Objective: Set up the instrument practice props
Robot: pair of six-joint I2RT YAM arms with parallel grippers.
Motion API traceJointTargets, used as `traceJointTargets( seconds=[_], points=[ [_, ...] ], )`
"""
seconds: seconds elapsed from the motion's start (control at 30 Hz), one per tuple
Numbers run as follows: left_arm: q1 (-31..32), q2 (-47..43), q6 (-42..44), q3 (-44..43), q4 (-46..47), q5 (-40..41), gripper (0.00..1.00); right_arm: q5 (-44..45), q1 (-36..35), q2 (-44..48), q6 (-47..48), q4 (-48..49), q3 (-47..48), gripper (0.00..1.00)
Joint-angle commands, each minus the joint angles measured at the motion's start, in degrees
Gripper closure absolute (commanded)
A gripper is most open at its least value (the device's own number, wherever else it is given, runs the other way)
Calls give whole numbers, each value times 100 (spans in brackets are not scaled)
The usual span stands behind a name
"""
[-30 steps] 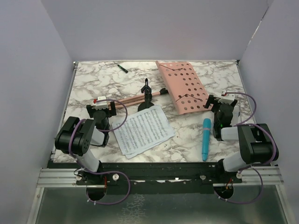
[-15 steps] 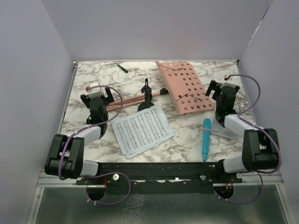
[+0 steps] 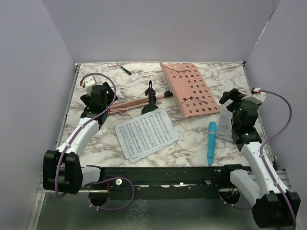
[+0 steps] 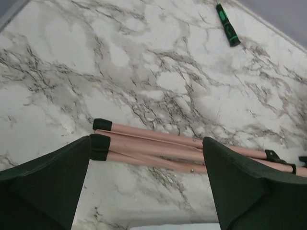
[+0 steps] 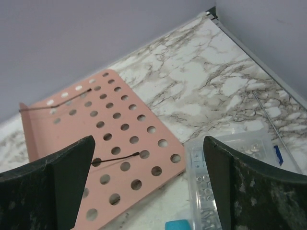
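The pink perforated music stand (image 3: 187, 88) lies flat at the back, its folded tripod legs (image 3: 136, 102) pointing left. The legs also show in the left wrist view (image 4: 158, 146), the pink plate in the right wrist view (image 5: 110, 143). White sheet-music pages (image 3: 146, 132) lie in the middle. The small black mic stand (image 3: 150, 97) stands by the legs. The blue microphone (image 3: 211, 142) lies on the right; its tip shows in the right wrist view (image 5: 184, 225). My left gripper (image 3: 99, 97) hangs open over the leg ends. My right gripper (image 3: 233, 103) hangs open by the plate's right corner.
A clear plastic box of small parts (image 3: 225, 125) lies under my right gripper and shows in the right wrist view (image 5: 230, 163). A black-green pen-like stick (image 3: 125, 70) lies at the back, also in the left wrist view (image 4: 227, 25). Walls enclose the table.
Both arms have unfolded and stretched out from the near edge. My left gripper moved up over the leg ends. My right gripper moved up and right, uncovering the clear box.
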State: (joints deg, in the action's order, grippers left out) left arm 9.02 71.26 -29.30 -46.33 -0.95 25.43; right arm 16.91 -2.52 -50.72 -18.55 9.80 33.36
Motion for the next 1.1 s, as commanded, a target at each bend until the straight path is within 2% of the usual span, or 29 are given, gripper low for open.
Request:
traceJointTargets(
  seconds=[0.0,0.07,0.27,0.53,0.7,0.83,0.93,1.07],
  points=[
    [-54,-160,-455,-24,-619,-863,1,1273,33,719,-2093,-1761,3,0],
    [-74,-130,-495,-16,-617,-1009,1,1124,33,848,-1969,-1890,25,0],
    [-99,456,-348,-286,-594,-1434,1,-301,28,815,-1883,-2053,-81,0],
    [-101,1670,-61,-1099,-604,-2532,1,-2189,33,-66,-2282,-2074,-138,0],
    [-98,2098,188,-1535,-630,-2800,1,-3638,34,-915,-2593,-1447,-91,0],
    [-99,2264,511,-1911,-634,-2774,1,-4722,33,-1536,-3281,-463,-303,0],
    [-97,2365,648,-2174,-627,-2757,1,-5070,33,-1873,-3828,299,-571,0],
    [-94,2414,662,-2345,-619,-2787,1,-5098,33,-2313,-4398,895,-795,0]
  ],
)
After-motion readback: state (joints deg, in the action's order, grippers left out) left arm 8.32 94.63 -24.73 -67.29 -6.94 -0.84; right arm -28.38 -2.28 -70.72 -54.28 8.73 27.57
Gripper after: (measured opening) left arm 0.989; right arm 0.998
